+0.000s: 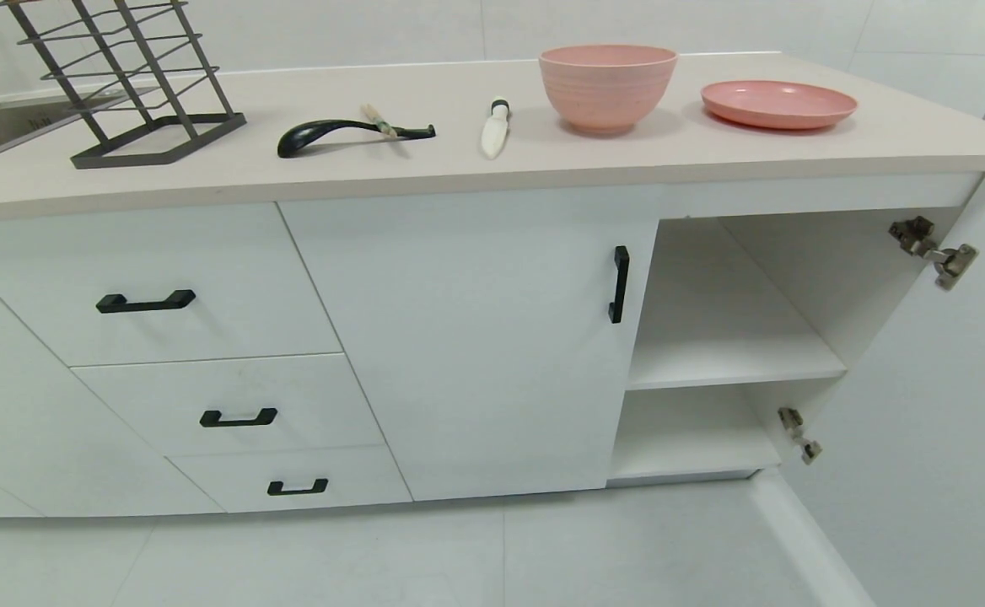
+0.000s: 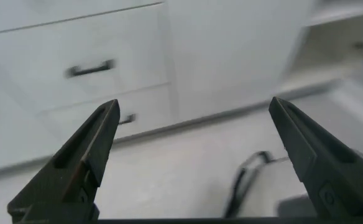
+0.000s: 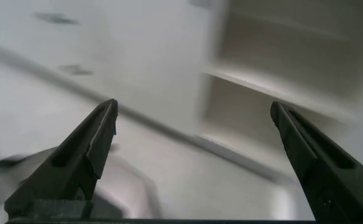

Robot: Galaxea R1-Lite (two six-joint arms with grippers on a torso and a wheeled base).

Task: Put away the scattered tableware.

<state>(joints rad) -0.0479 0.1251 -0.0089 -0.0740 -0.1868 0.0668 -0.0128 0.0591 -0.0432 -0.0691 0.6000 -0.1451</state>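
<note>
Both arms sit low in front of the cabinet. The left gripper (image 2: 194,104) is spread wide with nothing between its fingers, and the drawer fronts (image 2: 76,74) are straight ahead of it. The right gripper (image 3: 194,104) is just as wide and just as empty, facing the open cabinet's shelves (image 3: 275,93).

The tableware is all up on the countertop (image 1: 880,152), well apart from both grippers and above the fronts they face.

The count is one pink bowl (image 1: 608,84), one pink plate (image 1: 778,103), one black spoon (image 1: 349,133), one slim wooden stick (image 1: 379,120) lying across that spoon's handle, and one white utensil (image 1: 494,131) with a dark cap.

The bowl and plate look like light, stiff plastic with smooth surfaces that are likely slippery. The bowl wants a pinch over its rim. The plate lies flat, so its raised edge is the only place to grip it. The spoon is best pinched mid-handle, clear of the stick. The stick is thin and may roll.

There are two shelves and three drawers to receive them
</note>
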